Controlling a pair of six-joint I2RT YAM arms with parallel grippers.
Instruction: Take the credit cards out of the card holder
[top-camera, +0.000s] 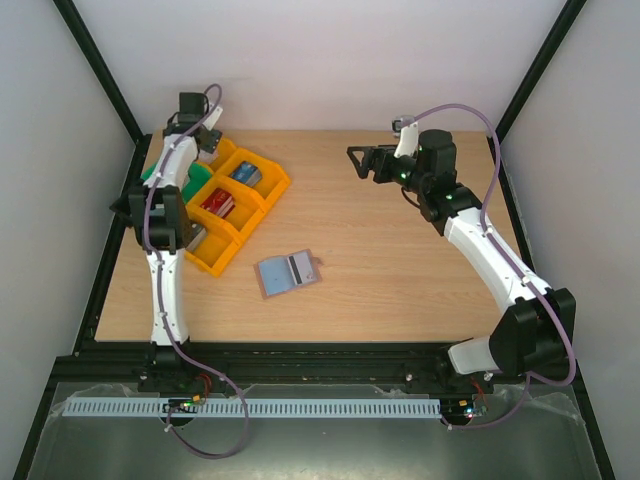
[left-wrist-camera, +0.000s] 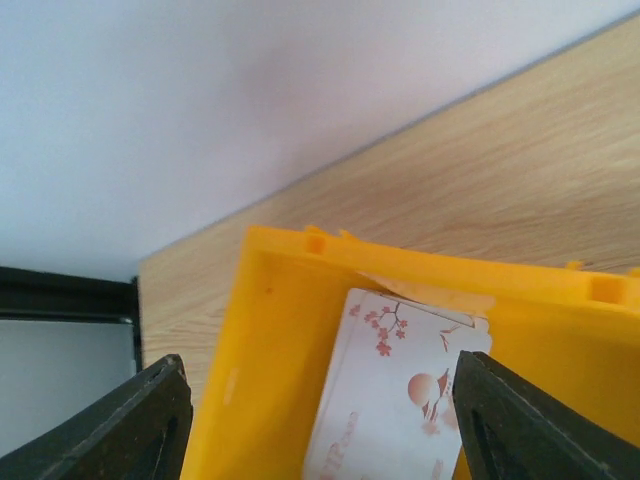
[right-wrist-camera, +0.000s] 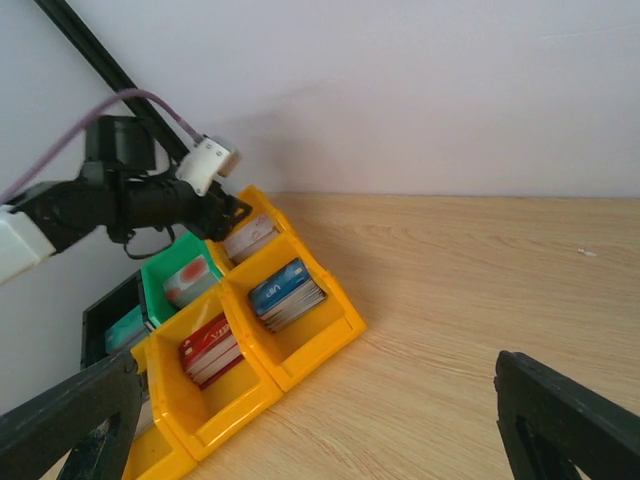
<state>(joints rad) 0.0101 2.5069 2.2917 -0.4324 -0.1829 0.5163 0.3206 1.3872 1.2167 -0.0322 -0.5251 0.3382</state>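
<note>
My left arm stretches to the upper left, the left gripper (top-camera: 207, 143) spread above a white card (left-wrist-camera: 400, 390) in the yellow bin (left-wrist-camera: 270, 330). The right gripper (top-camera: 362, 160) gapes empty at upper right. The card holder (top-camera: 288, 274) lies mid-frame.

The table (top-camera: 400, 270) is pale, oak-toned wood grain. The yellow trays (right-wrist-camera: 320, 345) hold a blue-faced stack (right-wrist-camera: 285, 290) and, at its 7 o'clock, a red stack (right-wrist-camera: 208, 350) with white lettering. A green tray (right-wrist-camera: 152, 280) carries a pale card with a reddish blur. One white card (left-wrist-camera: 395, 400) shows rust-red blossom sprigs and a round sun. The credit card (top-camera: 280, 272) is blue-grey with a dark stripe. The card holder (top-camera: 314, 268), at its 3 o'clock, looks tan-brown, though it is small here.
</note>
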